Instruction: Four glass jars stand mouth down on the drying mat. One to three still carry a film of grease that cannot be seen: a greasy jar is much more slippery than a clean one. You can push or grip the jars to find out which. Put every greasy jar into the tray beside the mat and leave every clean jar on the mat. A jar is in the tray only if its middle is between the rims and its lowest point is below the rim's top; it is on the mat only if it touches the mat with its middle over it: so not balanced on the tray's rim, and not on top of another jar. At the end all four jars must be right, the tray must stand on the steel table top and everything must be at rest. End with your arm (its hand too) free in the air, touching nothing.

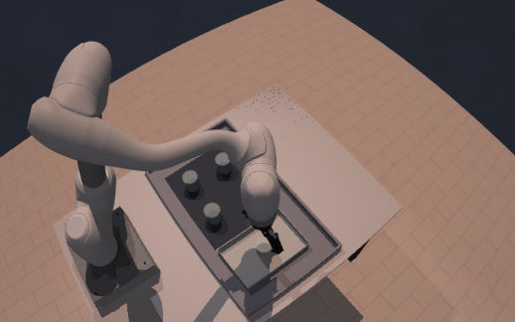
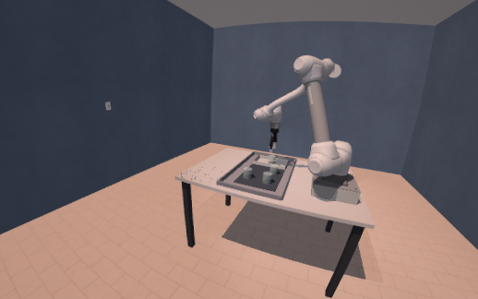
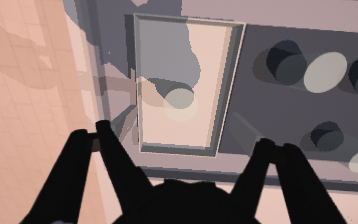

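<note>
Across the scene, the steel table [image 1: 338,184] [image 2: 304,203] [image 3: 352,205] carries the drying mat [image 1: 226,199] [image 2: 253,184] [image 3: 285,110], with the tray [image 1: 276,267] [image 2: 262,161] [image 3: 229,90] beside its near right end in the top view. Above the tray, the gripper [image 1: 277,245] [image 2: 272,147] [image 3: 183,117] stands wide open, gripping nothing. One jar [image 1: 263,247] [image 2: 272,159] [image 3: 180,104] sits inside the rims; three others [image 1: 212,211] [image 2: 268,177] [image 3: 325,72] stand on the mat. Retreat is best made straight up, fingers wide, until the tips clear glass and rim; sideways travel too soon could tip the jar. Later test grips should be gentle and low, watching for slip.
</note>
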`<state>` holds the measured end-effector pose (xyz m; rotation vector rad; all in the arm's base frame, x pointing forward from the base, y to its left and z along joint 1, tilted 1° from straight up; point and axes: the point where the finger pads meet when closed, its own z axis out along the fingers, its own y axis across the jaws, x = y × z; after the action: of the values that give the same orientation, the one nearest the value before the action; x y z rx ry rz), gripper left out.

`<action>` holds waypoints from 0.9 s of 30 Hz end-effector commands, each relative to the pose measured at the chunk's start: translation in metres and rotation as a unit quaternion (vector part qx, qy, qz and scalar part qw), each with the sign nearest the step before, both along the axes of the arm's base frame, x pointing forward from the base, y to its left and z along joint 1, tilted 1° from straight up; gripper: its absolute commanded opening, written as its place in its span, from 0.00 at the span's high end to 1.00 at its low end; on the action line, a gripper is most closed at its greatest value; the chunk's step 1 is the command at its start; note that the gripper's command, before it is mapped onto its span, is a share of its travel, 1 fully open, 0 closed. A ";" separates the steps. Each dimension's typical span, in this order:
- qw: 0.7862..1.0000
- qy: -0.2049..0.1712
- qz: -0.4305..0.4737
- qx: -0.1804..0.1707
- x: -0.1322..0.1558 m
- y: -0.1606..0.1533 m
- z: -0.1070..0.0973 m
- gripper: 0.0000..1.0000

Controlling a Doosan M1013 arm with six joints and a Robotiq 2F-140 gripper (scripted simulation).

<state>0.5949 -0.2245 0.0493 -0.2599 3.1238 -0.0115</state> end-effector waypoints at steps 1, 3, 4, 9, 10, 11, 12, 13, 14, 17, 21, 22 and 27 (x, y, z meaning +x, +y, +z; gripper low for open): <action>1.000 0.000 0.000 0.000 0.000 0.000 0.010 0.00; 1.000 0.000 0.000 0.000 0.000 0.000 0.018 0.00; 1.000 0.000 0.000 0.000 0.000 0.000 0.022 0.00; 1.000 0.000 0.000 0.000 0.000 0.000 0.029 0.00; 1.000 0.000 0.000 0.000 0.000 0.000 0.029 0.00; 1.000 0.000 0.000 0.000 0.000 0.000 0.029 0.00; 1.000 0.000 0.000 0.000 0.000 0.000 0.029 0.00; 1.000 0.000 0.000 0.000 0.000 0.000 0.029 0.00; 1.000 0.000 0.000 0.000 0.000 0.000 0.029 0.00; 1.000 0.000 0.000 0.000 0.000 0.000 0.029 0.00; 1.000 0.000 0.000 0.000 0.000 0.000 0.029 0.00; 1.000 0.000 0.000 0.000 0.000 0.008 0.029 0.00; 1.000 0.000 0.000 0.000 0.003 0.050 0.029 0.00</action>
<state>0.5963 -0.1928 0.0783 -0.2608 3.1237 -0.0102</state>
